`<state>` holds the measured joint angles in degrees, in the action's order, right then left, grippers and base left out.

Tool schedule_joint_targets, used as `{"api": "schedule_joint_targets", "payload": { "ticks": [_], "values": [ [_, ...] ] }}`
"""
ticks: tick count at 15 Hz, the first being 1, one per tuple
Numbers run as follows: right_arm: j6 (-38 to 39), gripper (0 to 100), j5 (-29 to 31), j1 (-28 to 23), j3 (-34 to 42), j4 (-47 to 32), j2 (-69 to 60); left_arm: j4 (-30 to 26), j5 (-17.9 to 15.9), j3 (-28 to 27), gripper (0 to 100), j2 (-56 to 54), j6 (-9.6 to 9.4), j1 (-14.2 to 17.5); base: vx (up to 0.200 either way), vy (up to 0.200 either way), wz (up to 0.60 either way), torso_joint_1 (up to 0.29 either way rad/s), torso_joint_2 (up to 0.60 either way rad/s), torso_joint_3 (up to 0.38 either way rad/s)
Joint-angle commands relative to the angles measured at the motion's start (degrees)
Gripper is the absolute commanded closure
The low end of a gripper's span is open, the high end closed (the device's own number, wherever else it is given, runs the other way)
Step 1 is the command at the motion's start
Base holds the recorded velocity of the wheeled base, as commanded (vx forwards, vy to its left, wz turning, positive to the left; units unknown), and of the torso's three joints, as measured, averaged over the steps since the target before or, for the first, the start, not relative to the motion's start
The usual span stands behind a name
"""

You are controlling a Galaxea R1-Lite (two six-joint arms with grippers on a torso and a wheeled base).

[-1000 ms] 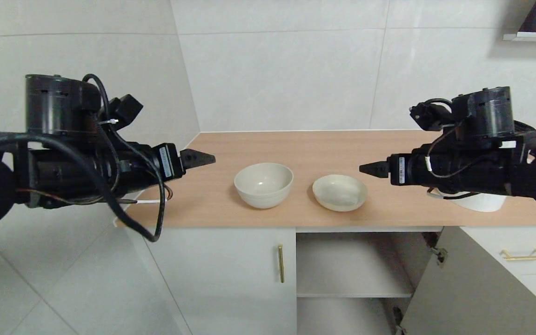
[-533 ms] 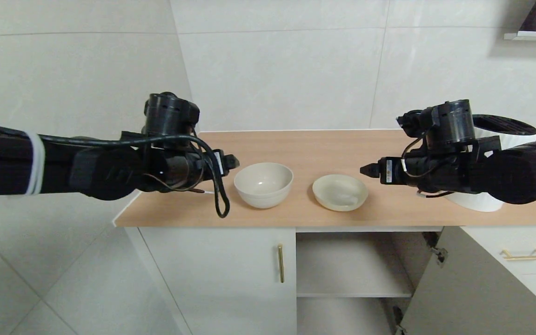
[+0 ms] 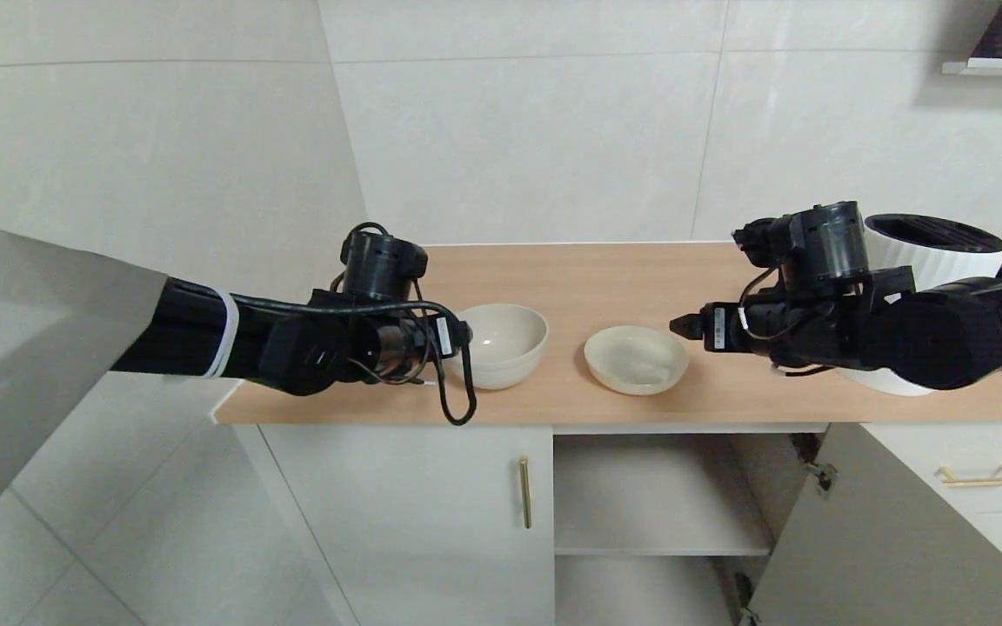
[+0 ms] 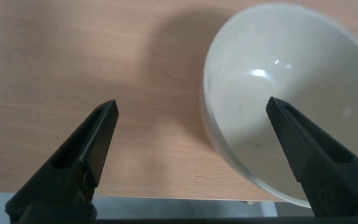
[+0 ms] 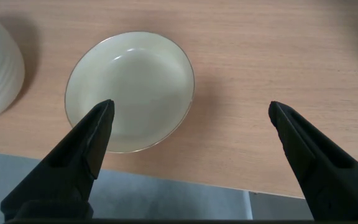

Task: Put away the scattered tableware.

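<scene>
Hovering the left gripper (image 4: 191,109), spread wide, at the bowl's (image 3: 503,344) left rim; holding the right gripper (image 3: 680,326), equally wide, beyond the dish (image 3: 636,359).

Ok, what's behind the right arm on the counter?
A white ribbed container with a dark slotted top stands on the counter behind it. The arm covers its middle and most of its base.

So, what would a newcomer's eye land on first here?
Two pale pieces sit on the wooden counter: a deep bowl to the left of a shallow dish. The left tool is open at the bowl's rim and the right tool is open by the dish, the two facing each other. Below, a cupboard stands open.
</scene>
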<state>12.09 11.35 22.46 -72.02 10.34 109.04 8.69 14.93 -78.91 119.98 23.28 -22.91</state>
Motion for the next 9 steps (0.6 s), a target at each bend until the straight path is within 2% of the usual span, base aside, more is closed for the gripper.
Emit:
{"api": "schedule_joint_targets", "payload": {
  "ticks": [1,2,3,9],
  "values": [
    [-0.05,0,0.08,0.04,0.04,0.03,-0.06,0.01,-0.08,-0.46,0,1.75,0.01,-0.21,0.000,0.000,0.00,0.000,0.00,0.000],
    [-0.05,0,0.08,0.04,0.04,0.03,-0.06,0.01,-0.08,-0.98,0,2.28,0.01,-0.21,0.000,0.000,0.00,0.000,0.00,0.000],
    [-0.05,0,0.08,0.04,0.04,0.03,-0.06,0.01,-0.08,-1.25,100,2.54,0.01,-0.30,0.000,0.000,0.00,0.000,0.00,0.000],
    [-0.05,0,-0.01,0.04,-0.66,0.03,0.82,0.10,0.01,0.34,100,-1.33,0.27,-1.53,0.000,0.000,0.00,0.000,0.00,0.000]
  ]
}}
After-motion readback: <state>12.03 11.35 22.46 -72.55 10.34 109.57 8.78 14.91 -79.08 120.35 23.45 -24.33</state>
